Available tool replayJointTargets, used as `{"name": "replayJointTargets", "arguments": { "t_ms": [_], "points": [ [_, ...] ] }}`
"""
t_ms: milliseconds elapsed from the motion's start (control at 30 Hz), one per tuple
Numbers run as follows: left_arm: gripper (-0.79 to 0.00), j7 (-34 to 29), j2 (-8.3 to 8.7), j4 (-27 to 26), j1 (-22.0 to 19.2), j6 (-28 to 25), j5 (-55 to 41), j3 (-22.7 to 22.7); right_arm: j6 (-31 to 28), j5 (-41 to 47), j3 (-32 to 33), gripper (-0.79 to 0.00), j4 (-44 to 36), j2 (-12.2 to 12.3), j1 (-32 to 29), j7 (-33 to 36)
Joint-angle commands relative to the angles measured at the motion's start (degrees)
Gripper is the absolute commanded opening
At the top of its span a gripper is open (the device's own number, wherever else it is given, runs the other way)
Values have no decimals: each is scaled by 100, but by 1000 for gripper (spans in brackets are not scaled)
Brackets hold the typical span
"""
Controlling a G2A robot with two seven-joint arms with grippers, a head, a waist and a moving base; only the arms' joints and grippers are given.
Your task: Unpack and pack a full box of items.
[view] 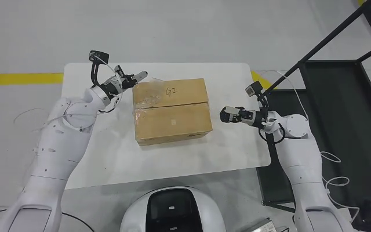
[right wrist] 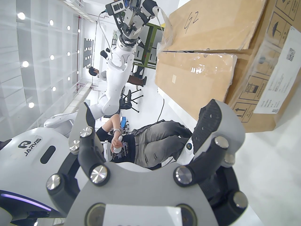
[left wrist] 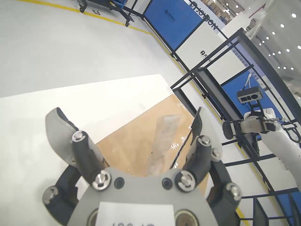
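- The left tool (view: 134, 77) hangs over the far left corner of the cardboard box (view: 171, 113). Its two fingers (left wrist: 55, 128) are spread wide apart in its own wrist view, so it clamps nothing.
- A strip of clear tape (right wrist: 165, 29) stands up from the box top at that left end. In the right wrist view its upper end seems to cling to one fingertip of the left tool, though I cannot tell whether it is stuck there or only leaning.
- The box sits in the middle of the white surface (view: 104, 156), with both top flaps down and meeting in a seam (view: 174, 105). Nothing is out of it, so by my reading the unpacking has barely begun and the step in hand is freeing the tape.
- The relation that counts is that the box's long axis, and the seam with it, runs side to side across the surface, from one tool toward the other. The loose tape end lies at the left, right under the left tool, so the left arm is much the nearer one for pulling it. A pull would likely need to travel along the seam toward the right.
- The right tool (view: 226, 114) hovers just beside the box's right short end, apart from it, with its fingers open and empty and pointing at the end face. It looks placed to steady the box.
- A dark metal rack (view: 330, 93) stands off the surface's right edge.
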Motion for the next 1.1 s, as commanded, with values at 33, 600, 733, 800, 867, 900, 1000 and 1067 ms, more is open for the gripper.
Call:
{"name": "replayJointTargets", "arguments": {
  "t_ms": [33,600,733,800,867,900,1000,1067],
  "points": [
    [0,-2,0,1,0,3,-4,-1,0,0,0,0,-1,0,0,0],
    [0,192,44,-367,84,-377,1134,119,0,0,0,0,-1,0,0,0],
    [0,255,39,-404,39,-717,1631,279,0,0,0,0,-1,0,0,0],
    [0,255,13,-378,-37,-645,1876,397,0,0,0,0,-1,0,0,0],
    [0,236,-28,-300,-145,-681,1940,532,0,0,0,0,-1,0,0,0],
    [0,206,-47,-263,-205,-776,1980,613,0,0,0,0,-1,0,0,0],
    [0,145,-103,-85,-389,-1068,2074,823,0,0,0,0,-1,0,0,0],
    [0,103,-151,72,-515,-1036,2134,951,0,0,0,0,-1,0,0,0]
  ]
}}
